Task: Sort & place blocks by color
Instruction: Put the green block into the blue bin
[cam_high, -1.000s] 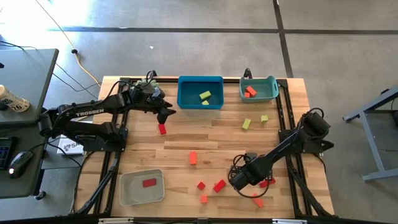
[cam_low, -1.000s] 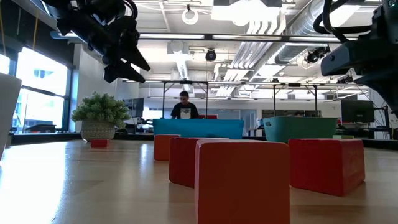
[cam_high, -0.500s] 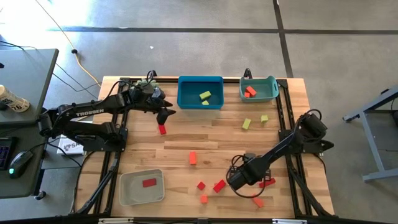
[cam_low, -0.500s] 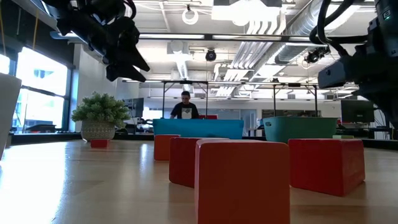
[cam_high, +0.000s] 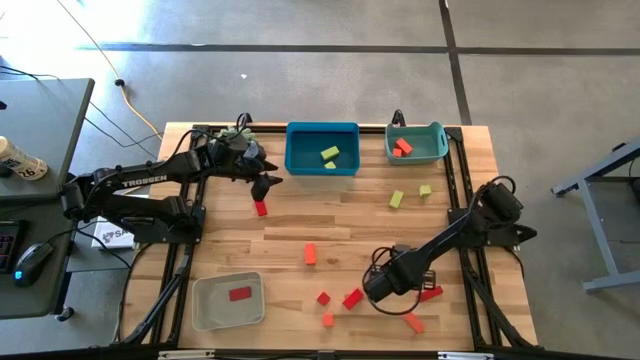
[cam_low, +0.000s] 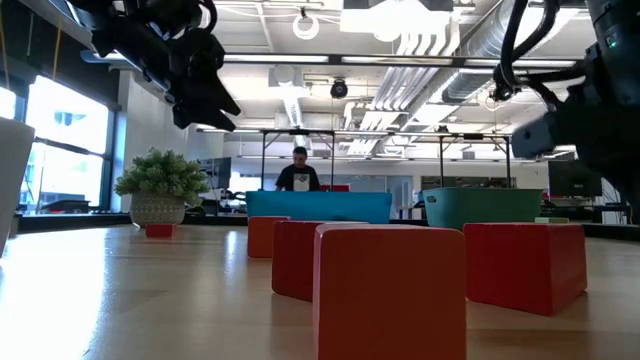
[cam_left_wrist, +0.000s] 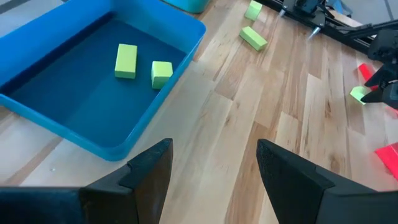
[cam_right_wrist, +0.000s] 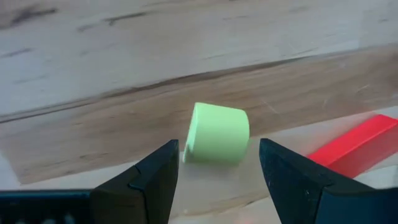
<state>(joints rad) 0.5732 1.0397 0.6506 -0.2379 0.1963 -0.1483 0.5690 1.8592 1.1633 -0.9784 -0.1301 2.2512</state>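
Note:
My left gripper (cam_high: 268, 184) hangs open above the table beside the blue tray (cam_high: 300, 168), over a red block (cam_high: 261, 208). Two yellow-green blocks (cam_left_wrist: 143, 65) lie in that tray. My right gripper (cam_high: 378, 290) is low over the near right of the table, part open at a yellow-green block (cam_right_wrist: 217, 134) that the high view hides. Red and orange blocks (cam_high: 352, 298) lie around it. Two more yellow-green blocks (cam_high: 397, 199) rest on the wood near the teal tray (cam_high: 440, 150), which holds red and orange pieces. A grey tray (cam_high: 205, 310) holds one red block. My right gripper is not gripping the yellow-green block, which sits between its two open fingertips (cam_right_wrist: 171, 155). The right wrist view shows the block (cam_left_wrist: 357, 93) at the free end of the fingers, which slant down at it. It rests on the wood.
A spiky green plant (cam_low: 160, 185) in a pot stands at the far left corner. An orange block (cam_high: 310, 254) lies mid-table, and a red bar (cam_right_wrist: 348, 146) lies close beside my right gripper. Black rails run along both table sides. A person stands in the room beyond.
My right gripper has drifted a little toward the table's left edge.

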